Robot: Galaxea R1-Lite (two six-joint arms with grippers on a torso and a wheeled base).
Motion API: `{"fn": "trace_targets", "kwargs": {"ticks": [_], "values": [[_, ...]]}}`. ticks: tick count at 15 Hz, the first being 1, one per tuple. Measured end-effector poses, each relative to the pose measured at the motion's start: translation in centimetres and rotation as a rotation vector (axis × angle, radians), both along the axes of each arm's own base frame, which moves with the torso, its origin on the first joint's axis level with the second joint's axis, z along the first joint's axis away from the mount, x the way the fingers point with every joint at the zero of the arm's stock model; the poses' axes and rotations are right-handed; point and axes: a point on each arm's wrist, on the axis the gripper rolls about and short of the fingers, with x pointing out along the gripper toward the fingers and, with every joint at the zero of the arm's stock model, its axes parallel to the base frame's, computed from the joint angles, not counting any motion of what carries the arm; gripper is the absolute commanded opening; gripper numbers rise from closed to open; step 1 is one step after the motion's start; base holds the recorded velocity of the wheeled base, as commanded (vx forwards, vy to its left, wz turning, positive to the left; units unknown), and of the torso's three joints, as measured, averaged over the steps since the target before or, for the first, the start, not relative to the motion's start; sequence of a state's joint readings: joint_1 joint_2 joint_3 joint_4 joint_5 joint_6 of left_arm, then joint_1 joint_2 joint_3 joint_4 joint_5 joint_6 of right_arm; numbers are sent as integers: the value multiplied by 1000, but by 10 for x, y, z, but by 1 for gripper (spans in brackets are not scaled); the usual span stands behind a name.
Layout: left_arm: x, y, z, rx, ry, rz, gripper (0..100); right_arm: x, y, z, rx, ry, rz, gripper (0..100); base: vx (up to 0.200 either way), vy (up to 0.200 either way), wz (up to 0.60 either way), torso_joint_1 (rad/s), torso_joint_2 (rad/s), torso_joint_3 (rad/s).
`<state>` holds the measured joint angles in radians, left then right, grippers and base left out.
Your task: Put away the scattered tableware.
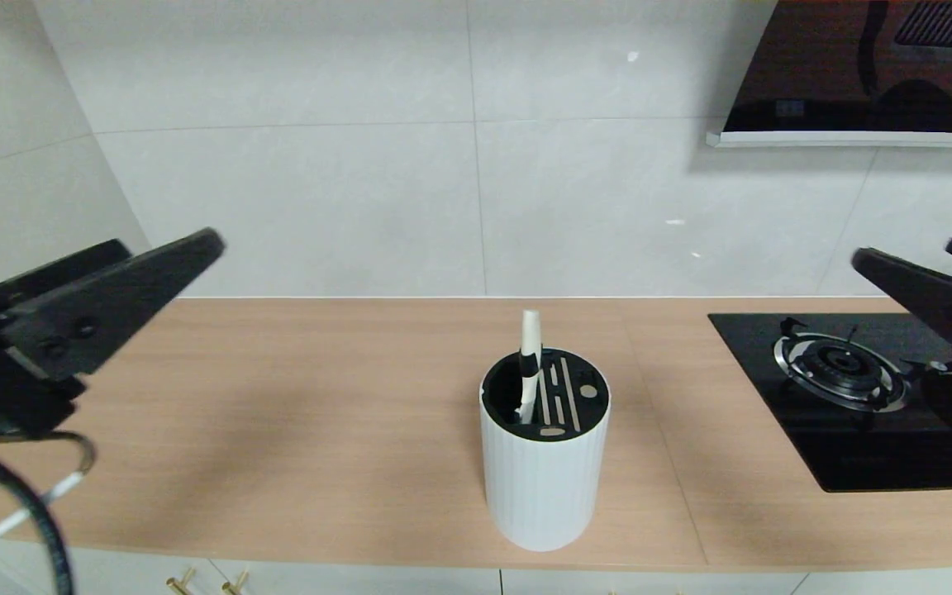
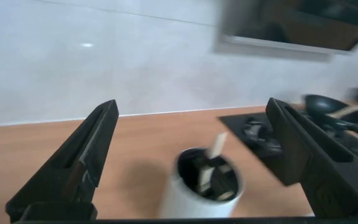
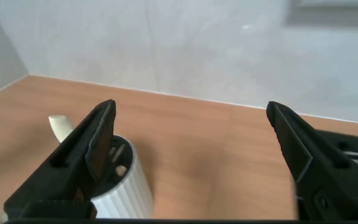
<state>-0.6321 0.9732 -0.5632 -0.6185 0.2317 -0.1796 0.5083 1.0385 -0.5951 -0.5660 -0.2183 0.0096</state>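
Hovering over the left end of the counter (image 1: 278,397), our left gripper (image 1: 166,244) has its jaws wide apart, holding nothing. Our right gripper (image 1: 904,250) hangs above the hob (image 1: 848,446) at the right end, jaws likewise apart. We see the holder (image 1: 544,487) near the front edge, midway along, a white-handled utensil (image 1: 530,351) standing in its slotted top.

I see one utensil (image 1: 530,347), a slim white handle with a black band. It stands almost upright, leaning slightly, with its lower end down in the open compartment on the left of the holder (image 1: 544,487). The holder is a white ribbed cylinder topped by a black slotted insert. It stands upright on the wooden worktop (image 1: 278,413), near the front edge.
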Motion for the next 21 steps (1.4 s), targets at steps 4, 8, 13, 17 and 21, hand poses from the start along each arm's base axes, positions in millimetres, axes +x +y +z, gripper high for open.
{"fn": "trace_targets", "kwargs": {"ticks": [4,8,13,17,21], "values": [[-68,53,-9,18,-23,29,100,-66,-43,-24,-17,8,-79,100,0,0,0,0,0,0],[-134,77,-37,27,-58,145,100,-125,-67,-52,-32,1,-183,100,0,0,0,0,0,0],[-170,77,-59,30,-142,364,100,-168,-71,-78,-52,-122,-241,100,0,0,0,0,0,0],[-169,69,-88,100,-132,472,100,-176,-65,-105,-74,-122,-292,100,0,0,0,0,0,0],[-142,70,-143,242,-5,570,100,-159,-63,-148,-84,-50,-302,100,0,0,0,0,0,0]]}}
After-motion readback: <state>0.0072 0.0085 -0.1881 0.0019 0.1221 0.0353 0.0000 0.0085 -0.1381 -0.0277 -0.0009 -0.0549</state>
